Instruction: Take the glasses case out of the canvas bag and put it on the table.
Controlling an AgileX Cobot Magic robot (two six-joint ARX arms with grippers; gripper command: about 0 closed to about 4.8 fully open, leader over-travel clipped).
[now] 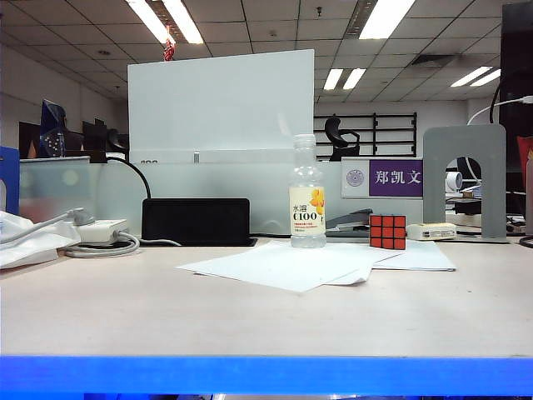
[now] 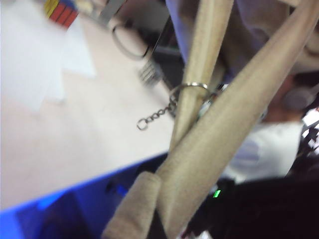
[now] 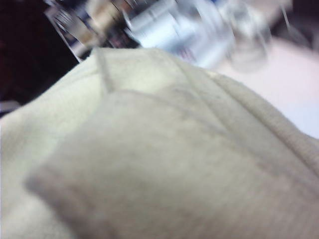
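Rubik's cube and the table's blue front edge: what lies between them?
In the exterior view, only white paper sheets just in front of the Rubik's cube; from there the table is bare to its blue edge.

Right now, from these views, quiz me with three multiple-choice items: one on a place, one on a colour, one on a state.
1. The Rubik's cube stands:
A. right of the bottle
B. on the black box
C. at the table's front edge

2. The front edge of the table is:
A. red
B. blue
C. grey

3. The bottle is:
A. lying down
B. leaning on the cube
C. upright

Answers:
1 A: in the exterior view the cube sits just right of the bottle.
2 B: a bright blue band runs along the edge.
3 C: it stands on its base behind the papers.

Neither gripper shows. The left gripper is shut, and its camera sees the canvas bag straps. The right gripper's camera is filled with canvas.
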